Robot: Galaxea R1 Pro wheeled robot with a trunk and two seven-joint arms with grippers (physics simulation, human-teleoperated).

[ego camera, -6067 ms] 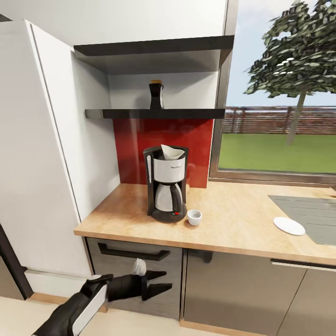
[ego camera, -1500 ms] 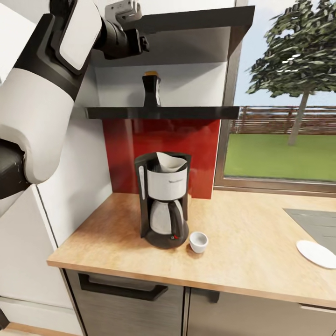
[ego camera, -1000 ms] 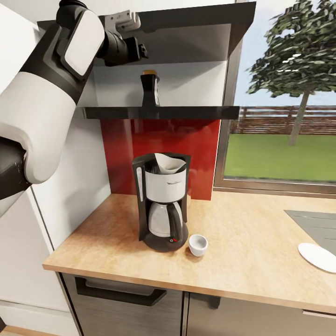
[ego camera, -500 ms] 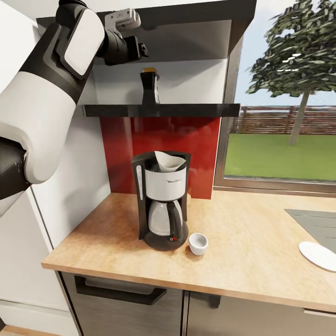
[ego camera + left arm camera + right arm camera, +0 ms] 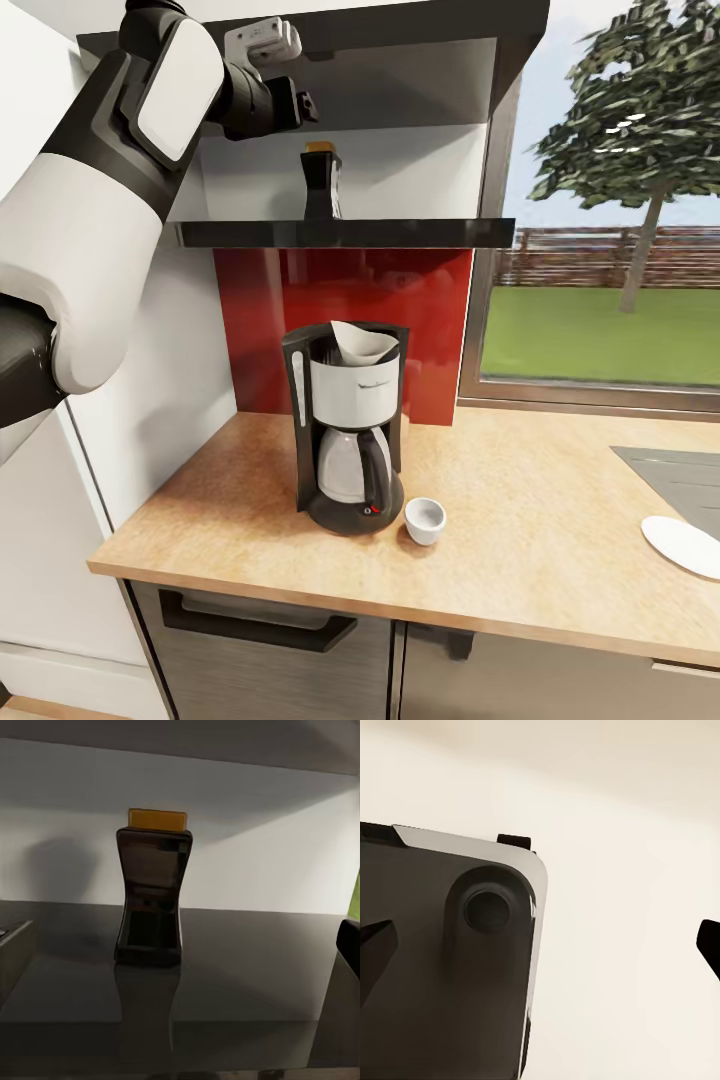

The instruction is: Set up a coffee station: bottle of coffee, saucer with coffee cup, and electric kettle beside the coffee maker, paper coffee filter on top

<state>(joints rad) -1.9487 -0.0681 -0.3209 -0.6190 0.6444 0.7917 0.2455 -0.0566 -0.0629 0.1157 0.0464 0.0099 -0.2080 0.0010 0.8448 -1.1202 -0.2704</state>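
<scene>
A dark bottle of coffee (image 5: 320, 183) with an orange lid stands upright on the black kitchen shelf (image 5: 400, 234). My left gripper (image 5: 303, 101) hangs at shelf height, just left of the bottle and short of it. In the left wrist view the bottle (image 5: 150, 896) stands ahead of the open left gripper (image 5: 180, 943), untouched. On the countertop (image 5: 520, 520) the black coffee maker (image 5: 347, 430) carries a white paper filter (image 5: 362, 342) on top. A white coffee cup (image 5: 425, 520) sits by its base. The white saucer (image 5: 685, 546) lies far right. My right gripper (image 5: 540, 943) is open and empty.
An upper shelf (image 5: 400, 25) hangs low over the bottle. A white tall cabinet (image 5: 150, 380) closes off the left side. The red backsplash (image 5: 340, 300) is behind the coffee maker, and the sink (image 5: 680, 475) and a window are to the right. The right wrist view looks down at the robot's dark base (image 5: 442, 960).
My left arm has risen from below the counter front to shelf height beside the bottle. The camera has moved closer. Over the last half second almost nothing has shifted.
</scene>
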